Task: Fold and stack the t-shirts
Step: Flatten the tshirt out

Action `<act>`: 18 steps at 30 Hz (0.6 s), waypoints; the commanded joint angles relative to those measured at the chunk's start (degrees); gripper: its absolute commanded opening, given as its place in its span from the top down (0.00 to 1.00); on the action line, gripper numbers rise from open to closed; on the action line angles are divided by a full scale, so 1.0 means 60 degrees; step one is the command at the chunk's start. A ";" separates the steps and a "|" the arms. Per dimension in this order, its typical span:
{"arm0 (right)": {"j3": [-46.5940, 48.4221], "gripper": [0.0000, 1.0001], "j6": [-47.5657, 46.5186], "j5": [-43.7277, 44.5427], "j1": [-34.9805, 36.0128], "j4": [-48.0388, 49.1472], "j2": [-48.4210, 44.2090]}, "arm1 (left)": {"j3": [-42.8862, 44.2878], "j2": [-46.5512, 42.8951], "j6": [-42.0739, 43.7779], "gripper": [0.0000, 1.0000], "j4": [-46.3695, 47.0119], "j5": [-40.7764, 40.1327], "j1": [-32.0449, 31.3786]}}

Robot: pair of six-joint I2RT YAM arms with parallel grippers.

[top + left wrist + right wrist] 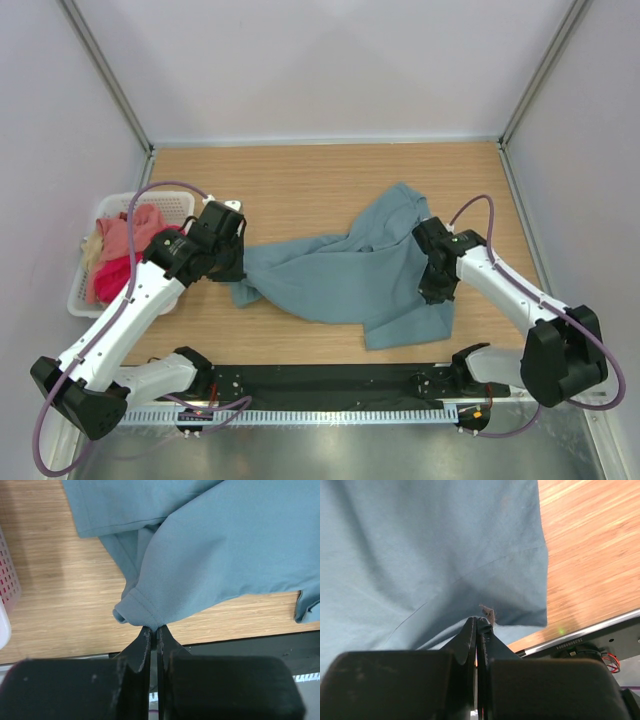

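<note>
the limp grey-teal t-shirt (340,275) is lying crumpled on the tabletop (300,185) toward its near edge, the left gripper (154,629) is clamping shut on a hemmed corner and the right gripper (477,622) is pinching a fold, and such soft, light cloth is looking best held by hems.
</note>
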 commanded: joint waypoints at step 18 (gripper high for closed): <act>1.0212 0.99 -0.0889 0.5019 -0.0100 -0.1644 -0.1656 | 0.4514 0.0007 -0.0121 1.00 -0.1293 -0.1690 0.0039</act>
